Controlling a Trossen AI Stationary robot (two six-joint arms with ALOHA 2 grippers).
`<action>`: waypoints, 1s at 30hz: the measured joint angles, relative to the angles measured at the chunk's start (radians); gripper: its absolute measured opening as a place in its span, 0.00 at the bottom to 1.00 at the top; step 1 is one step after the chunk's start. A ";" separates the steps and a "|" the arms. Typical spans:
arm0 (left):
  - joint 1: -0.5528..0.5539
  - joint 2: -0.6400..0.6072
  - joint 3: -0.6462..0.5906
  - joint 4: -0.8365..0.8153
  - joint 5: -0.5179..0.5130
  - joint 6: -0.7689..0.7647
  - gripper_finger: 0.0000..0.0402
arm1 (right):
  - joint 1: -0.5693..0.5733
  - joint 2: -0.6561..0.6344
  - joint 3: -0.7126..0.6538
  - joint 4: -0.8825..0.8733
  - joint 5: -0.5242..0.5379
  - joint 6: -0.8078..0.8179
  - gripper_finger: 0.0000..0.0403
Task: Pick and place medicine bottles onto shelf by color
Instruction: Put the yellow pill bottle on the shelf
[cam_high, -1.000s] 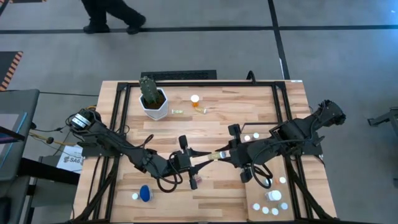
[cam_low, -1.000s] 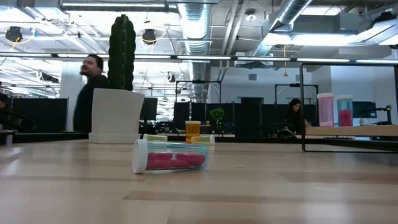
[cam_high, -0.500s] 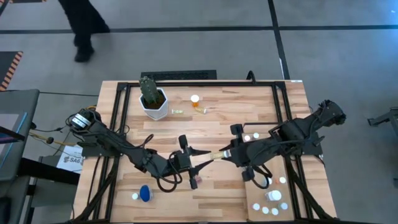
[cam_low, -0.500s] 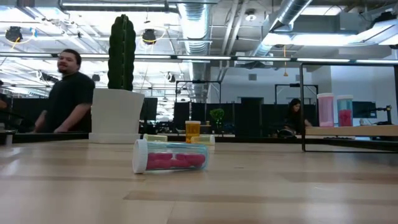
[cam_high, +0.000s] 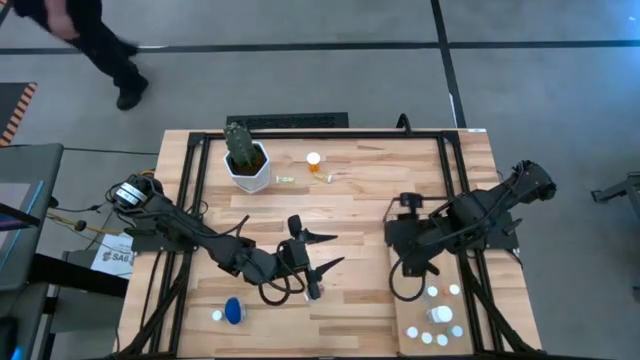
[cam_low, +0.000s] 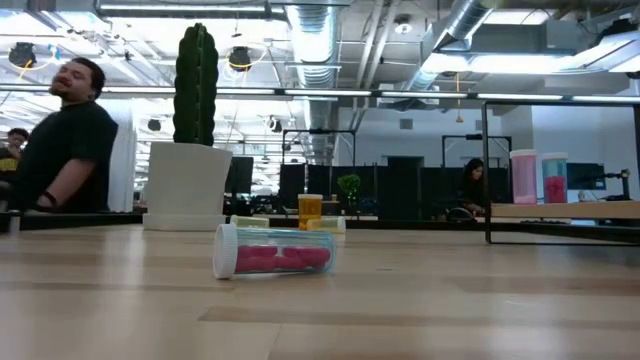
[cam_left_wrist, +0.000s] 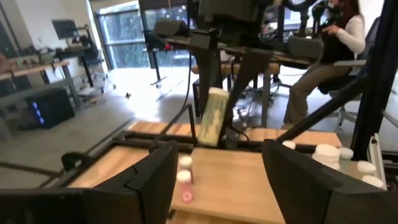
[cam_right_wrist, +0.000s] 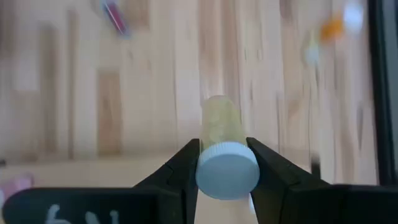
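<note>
While clamped – yellow-green vial (cam_right_wrist: 220, 140), cap toward wrist

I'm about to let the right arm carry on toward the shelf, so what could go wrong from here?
The right hand pinches the yellow-green bottle only near its white cap, so it might pivot or slip in transit. The shelf already holds several white-capped bottles, which a low approach could knock over. The open left hand hovers over the pink bottle and could nudge it if lowered.
</note>
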 joint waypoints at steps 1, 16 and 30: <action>0.000 0.000 0.000 -0.015 -0.001 -0.017 0.56 | 0.006 -0.001 -0.008 -0.044 -0.011 0.045 0.32; 0.000 0.000 0.000 -0.134 -0.003 -0.171 0.55 | 0.138 -0.010 -0.071 -0.146 -0.085 0.415 0.32; 0.000 0.000 0.000 -0.196 0.002 -0.250 0.55 | 0.186 0.004 -0.352 0.230 -0.377 0.579 0.33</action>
